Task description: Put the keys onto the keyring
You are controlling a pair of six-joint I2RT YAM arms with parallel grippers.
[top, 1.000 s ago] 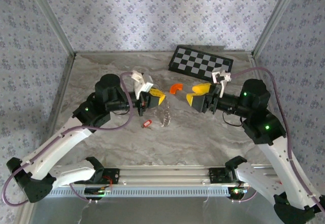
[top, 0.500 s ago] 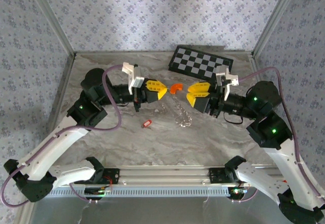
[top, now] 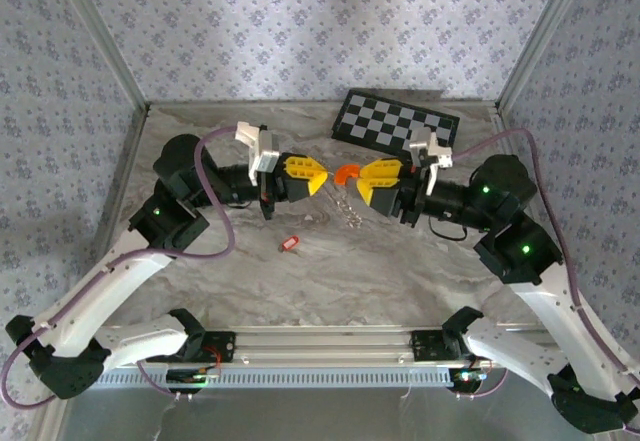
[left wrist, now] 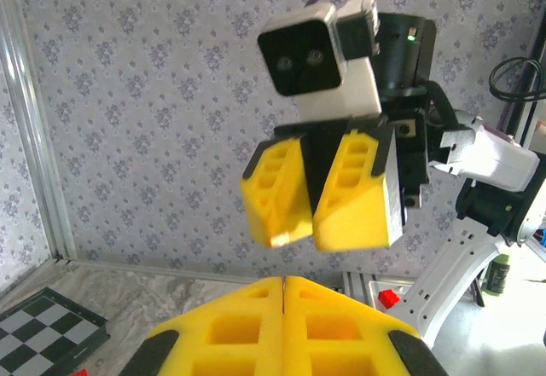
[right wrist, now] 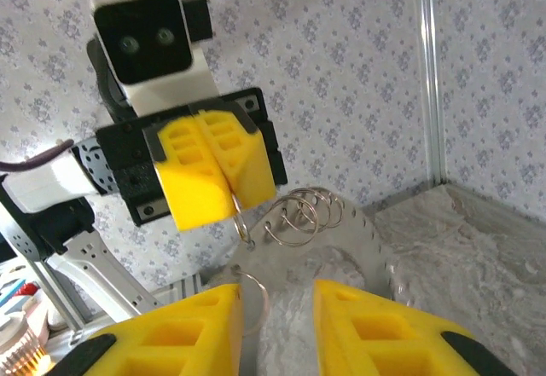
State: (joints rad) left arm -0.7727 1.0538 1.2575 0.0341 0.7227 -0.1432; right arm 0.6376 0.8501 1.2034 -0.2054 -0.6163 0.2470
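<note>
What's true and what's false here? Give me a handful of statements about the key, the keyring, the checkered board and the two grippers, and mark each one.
1. The red key lies on the table, apart from both grippers. True.
2. The left gripper is wide open. False: its fingers are shut, and the keyring hangs from them.
3. The checkered board sits at the near edge of the table. False: it lies at the far edge.
4. The right gripper faces the left gripper, fingertips close together. True.
5. The red key is threaded on the keyring. False: it lies alone on the table.
</note>
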